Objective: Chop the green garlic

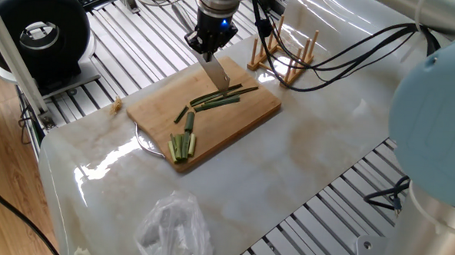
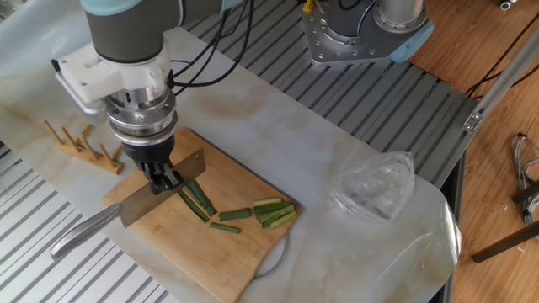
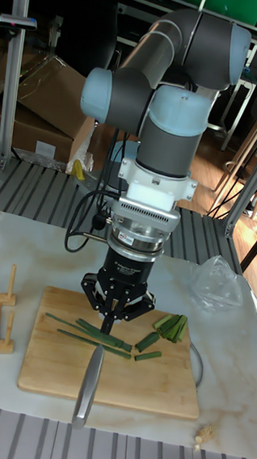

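Long dark-green stalks of green garlic (image 1: 226, 99) lie across the far half of the wooden cutting board (image 1: 158, 101). Short cut segments (image 1: 188, 120) rest nearer the middle. My gripper (image 1: 209, 51) is shut on a knife (image 1: 219, 76), whose blade stands just above the stalks. From the other side, the gripper (image 2: 166, 180) grips the knife (image 2: 139, 210) by the blade's spine, right over the stalks (image 2: 199, 200). In the tall view the gripper (image 3: 111, 319) hides the blade; the knife's handle (image 3: 89, 385) sticks out towards the board's (image 3: 58, 370) front edge.
A bundle of paler yellow-green sticks (image 1: 183, 146) lies at the board's near corner, beside the board's metal handle. A wooden rack (image 1: 280, 57) stands behind the board. A crumpled plastic bag (image 1: 175, 227) lies near the table's front. A black round device (image 1: 39, 35) sits at left.
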Action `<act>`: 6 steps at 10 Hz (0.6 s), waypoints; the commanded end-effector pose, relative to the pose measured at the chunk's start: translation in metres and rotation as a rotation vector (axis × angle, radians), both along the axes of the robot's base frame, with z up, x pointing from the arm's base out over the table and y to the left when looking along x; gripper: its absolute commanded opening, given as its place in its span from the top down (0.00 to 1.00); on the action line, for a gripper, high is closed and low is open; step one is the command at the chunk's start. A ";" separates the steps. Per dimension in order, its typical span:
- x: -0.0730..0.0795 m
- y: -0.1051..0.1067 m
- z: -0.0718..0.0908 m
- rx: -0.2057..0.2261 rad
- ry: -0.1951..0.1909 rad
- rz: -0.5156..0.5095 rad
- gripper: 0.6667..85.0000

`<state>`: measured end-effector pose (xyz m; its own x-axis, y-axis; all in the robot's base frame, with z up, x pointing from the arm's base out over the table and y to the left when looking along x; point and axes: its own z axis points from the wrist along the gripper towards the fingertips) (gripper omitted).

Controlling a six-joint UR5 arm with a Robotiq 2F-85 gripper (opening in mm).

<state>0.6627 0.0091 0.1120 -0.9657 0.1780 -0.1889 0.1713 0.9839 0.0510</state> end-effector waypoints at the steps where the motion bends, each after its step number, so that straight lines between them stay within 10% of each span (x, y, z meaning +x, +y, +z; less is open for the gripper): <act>1: -0.002 0.001 -0.004 0.005 -0.001 -0.015 1.00; 6: -0.008 0.004 -0.013 0.023 0.004 -0.013 1.00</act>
